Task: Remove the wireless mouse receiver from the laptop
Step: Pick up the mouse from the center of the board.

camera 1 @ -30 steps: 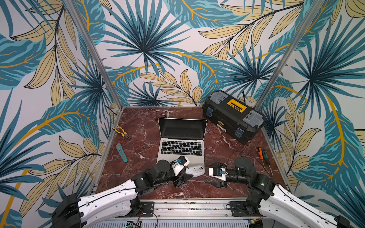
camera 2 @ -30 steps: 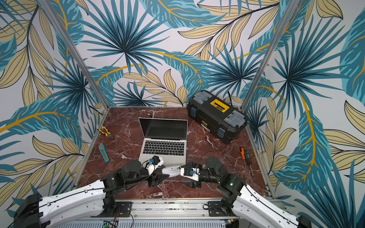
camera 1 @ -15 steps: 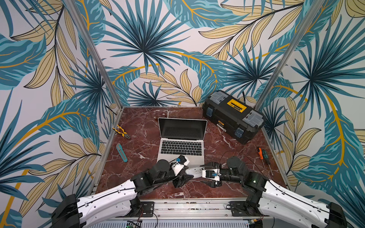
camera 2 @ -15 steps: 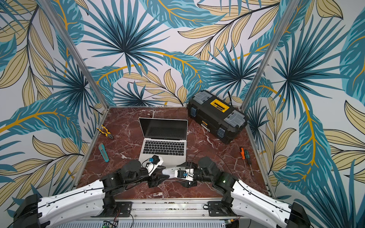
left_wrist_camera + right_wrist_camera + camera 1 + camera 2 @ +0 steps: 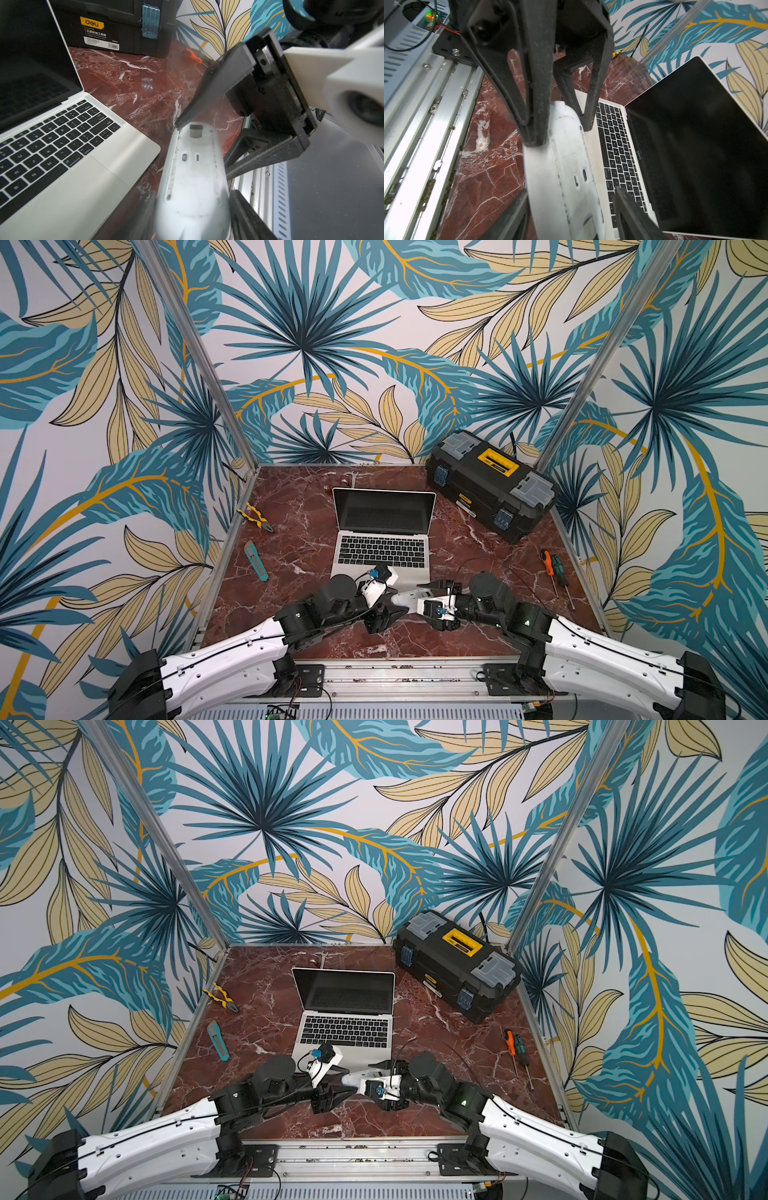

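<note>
The right end effector [image 5: 202, 146] had come in, jaws parted astride the mouse [image 5: 193, 187] that the left end effector [image 5: 560, 133] clamped; the receiver [image 5: 196, 131] seemed stowed inside.

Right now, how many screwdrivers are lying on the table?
2: the orange-handled screwdriver and the green-handled screwdriver lie side by side near the right edge of the table. Others may be hidden in the closed toolbox.
</note>
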`<action>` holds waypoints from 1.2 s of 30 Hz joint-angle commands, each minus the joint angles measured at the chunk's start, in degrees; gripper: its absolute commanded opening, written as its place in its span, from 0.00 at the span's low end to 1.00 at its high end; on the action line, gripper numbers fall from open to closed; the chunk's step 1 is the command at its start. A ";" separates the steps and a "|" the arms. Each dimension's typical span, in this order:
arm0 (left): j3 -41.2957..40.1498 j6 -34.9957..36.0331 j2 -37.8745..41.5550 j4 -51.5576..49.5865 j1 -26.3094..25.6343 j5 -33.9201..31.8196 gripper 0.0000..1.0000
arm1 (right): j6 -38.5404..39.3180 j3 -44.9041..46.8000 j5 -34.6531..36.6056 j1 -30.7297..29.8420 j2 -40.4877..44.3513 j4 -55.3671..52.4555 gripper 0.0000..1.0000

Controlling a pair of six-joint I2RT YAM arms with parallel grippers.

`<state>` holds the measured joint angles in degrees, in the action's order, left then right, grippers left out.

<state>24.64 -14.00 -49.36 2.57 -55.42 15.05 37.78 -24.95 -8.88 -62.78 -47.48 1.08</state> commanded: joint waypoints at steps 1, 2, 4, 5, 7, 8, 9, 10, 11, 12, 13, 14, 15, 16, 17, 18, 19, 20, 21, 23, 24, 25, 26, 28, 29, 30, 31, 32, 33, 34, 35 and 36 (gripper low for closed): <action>1.27 -1.50 1.06 3.75 0.05 1.22 0.38 | 1.70 1.64 3.85 -0.22 -0.09 4.02 0.67; 1.25 -1.85 0.95 4.20 0.05 1.09 0.38 | 1.88 1.58 3.83 -0.23 -0.25 4.06 0.67; 1.36 -2.25 0.77 4.47 0.05 1.16 0.38 | 1.89 1.84 3.59 -0.22 -0.44 4.40 0.67; 1.49 -2.28 0.84 4.57 0.05 1.30 0.38 | 1.93 1.98 3.61 -0.31 -0.61 4.51 0.66; 1.71 -2.51 0.92 4.57 0.03 1.55 0.38 | 1.78 2.28 3.59 -0.46 -0.88 5.09 0.65; 1.80 -2.57 0.91 4.68 0.04 1.59 0.38 | 1.77 2.51 3.58 -0.61 -0.79 5.70 0.65; 1.83 -2.67 0.79 4.88 0.05 1.52 0.38 | 1.91 2.80 3.65 -0.69 -0.79 6.53 0.64; 1.81 -2.89 0.72 5.20 0.04 1.48 0.38 | 2.01 3.00 3.64 -0.83 -0.80 7.15 0.64; 1.86 -3.02 0.65 5.36 0.05 1.68 0.38 | 2.20 3.18 3.79 -0.85 -0.95 7.71 0.63; 1.86 -3.14 0.60 5.57 0.05 1.73 0.38 | 2.35 3.23 4.12 -0.91 -1.14 8.09 0.62; 1.88 -3.20 0.56 5.67 0.05 1.74 0.38 | 2.51 3.32 4.36 -0.89 -1.25 8.33 0.61; 1.90 -3.37 0.57 5.82 0.05 1.80 0.39 | 2.64 3.33 4.34 -0.98 -1.37 8.61 0.59; 1.90 -3.49 0.52 5.93 0.05 1.83 0.39 | 2.70 3.41 4.34 -1.05 -1.38 8.85 0.58; 1.90 -3.57 0.50 6.07 0.05 1.92 0.39 | 2.73 3.49 4.44 -0.99 -1.42 9.20 0.57; 1.91 -3.62 0.49 6.14 0.05 1.91 0.39 | 2.78 3.59 4.84 -1.02 -1.46 9.39 0.55; 1.98 -3.66 0.51 6.06 0.05 1.87 0.39 | 2.92 3.59 5.23 -1.02 -1.51 9.39 0.53; 2.03 -3.74 0.55 6.05 0.05 1.95 0.39 | 2.99 3.52 5.56 -1.02 -1.62 9.30 0.52; 2.07 -3.87 0.54 6.11 0.05 2.11 0.39 | 3.00 3.51 5.70 -1.02 -1.64 9.29 0.51; 2.09 -3.97 0.53 6.24 0.00 2.21 0.39 | 2.91 3.50 5.78 -1.09 -1.69 9.47 0.50; 2.12 -4.26 0.53 6.39 0.05 2.34 0.40 | 2.82 3.50 5.60 -1.11 -1.41 9.64 0.45; 2.08 -4.32 0.57 6.40 0.05 2.40 0.40 | 2.69 3.57 5.55 -1.11 -1.19 9.73 0.43; 2.08 -4.39 0.57 6.33 0.03 2.38 0.41 | 2.57 3.63 5.63 -1.22 -0.94 9.81 0.41; 2.08 -4.37 0.58 6.31 0.04 2.41 0.41 | 2.26 3.67 5.51 -1.13 -0.65 9.89 0.39; 2.01 -4.36 0.60 6.54 0.05 2.40 0.44 | 1.53 3.76 5.05 -1.11 -0.03 10.11 0.34; 1.91 -4.37 0.62 6.61 0.05 2.39 0.46 | 1.06 3.84 4.77 -1.09 0.42 10.35 0.32; 1.86 -4.37 0.59 6.65 0.03 2.44 0.50 | 0.46 4.00 4.57 -1.04 0.91 10.63 0.30; 1.75 -4.44 0.59 6.86 0.04 2.28 0.55 | -0.08 4.26 4.41 -1.10 1.34 11.01 0.29; 1.76 -4.45 0.65 6.92 0.05 1.97 0.62 | -0.79 4.49 4.26 -1.11 1.76 11.12 0.28; 1.73 -4.50 0.87 6.80 0.05 1.32 0.71 | -1.50 4.81 4.11 -1.02 2.04 11.13 0.28; 1.60 -4.42 1.03 6.69 0.05 0.70 0.80 | -2.27 5.01 4.03 -1.10 2.31 11.13 0.28; 1.37 -4.02 1.36 6.77 0.05 0.91 0.91 | -3.14 5.08 3.92 -1.11 2.37 11.02 0.28; 0.81 -3.27 1.64 7.34 -0.02 1.37 0.99 | -3.92 4.98 3.66 -1.02 2.47 10.58 0.28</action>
<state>25.34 -19.05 -49.25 8.75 -55.18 15.55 37.93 -20.95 -4.47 -63.92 -45.91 9.30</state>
